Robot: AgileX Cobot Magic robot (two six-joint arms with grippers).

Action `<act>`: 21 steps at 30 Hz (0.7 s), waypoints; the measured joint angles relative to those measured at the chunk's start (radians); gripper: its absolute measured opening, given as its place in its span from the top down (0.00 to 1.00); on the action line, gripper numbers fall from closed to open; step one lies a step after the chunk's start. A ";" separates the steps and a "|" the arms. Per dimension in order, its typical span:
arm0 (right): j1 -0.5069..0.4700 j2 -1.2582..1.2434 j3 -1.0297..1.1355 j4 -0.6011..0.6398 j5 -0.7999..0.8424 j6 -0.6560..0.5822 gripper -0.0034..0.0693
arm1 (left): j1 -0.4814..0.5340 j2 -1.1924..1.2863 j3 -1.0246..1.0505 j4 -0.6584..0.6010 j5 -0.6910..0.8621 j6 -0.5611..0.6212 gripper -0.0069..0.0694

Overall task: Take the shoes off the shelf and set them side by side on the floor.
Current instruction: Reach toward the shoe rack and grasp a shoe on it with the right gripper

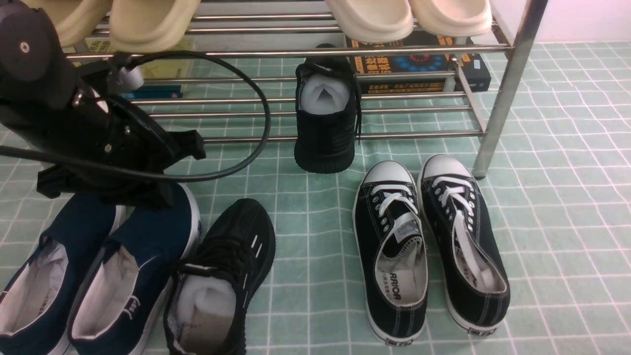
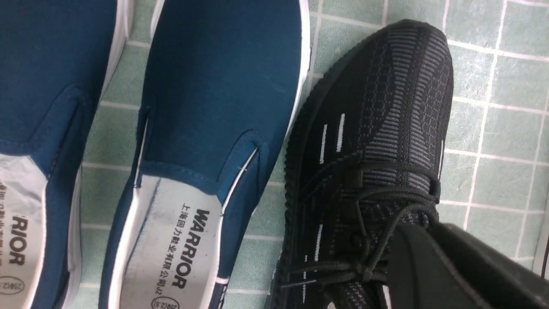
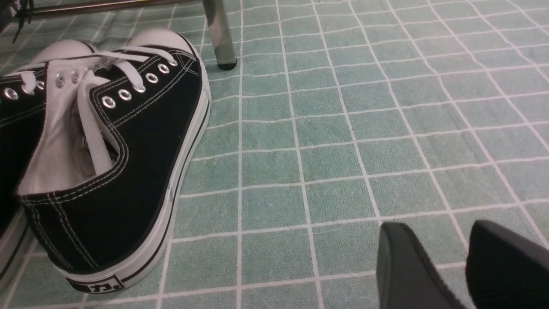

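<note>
One shoe [image 1: 325, 140] on the shelf [image 1: 511, 84], likely light and soft, is best taken at its stuffed collar; right fingers [image 3: 405, 266] are spread, left fingers [image 2: 450, 266] are shut.

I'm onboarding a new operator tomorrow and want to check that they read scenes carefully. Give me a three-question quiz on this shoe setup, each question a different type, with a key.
1. True or false: one black knit shoe is on the lower tier of the shelf.
2. Multiple choice: the other black knit shoe lies on the floor right next to which pair? A) navy slip-ons B) white-toed canvas sneakers C) beige slippers
3. Fill in: the jaws of the right gripper stand ___, with nothing between them.

Key: 1 true; 2 A; 3 open.
</note>
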 joint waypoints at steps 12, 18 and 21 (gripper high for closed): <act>0.000 0.000 0.011 0.254 -0.082 0.276 0.62 | -0.001 0.000 0.000 0.012 0.001 0.001 0.74; 0.000 0.000 0.011 0.449 -0.115 0.427 0.62 | -0.001 0.001 0.000 0.035 0.007 0.000 0.72; 0.000 0.000 0.011 0.462 -0.125 0.435 0.62 | -0.001 0.001 0.000 0.046 0.014 -0.006 0.72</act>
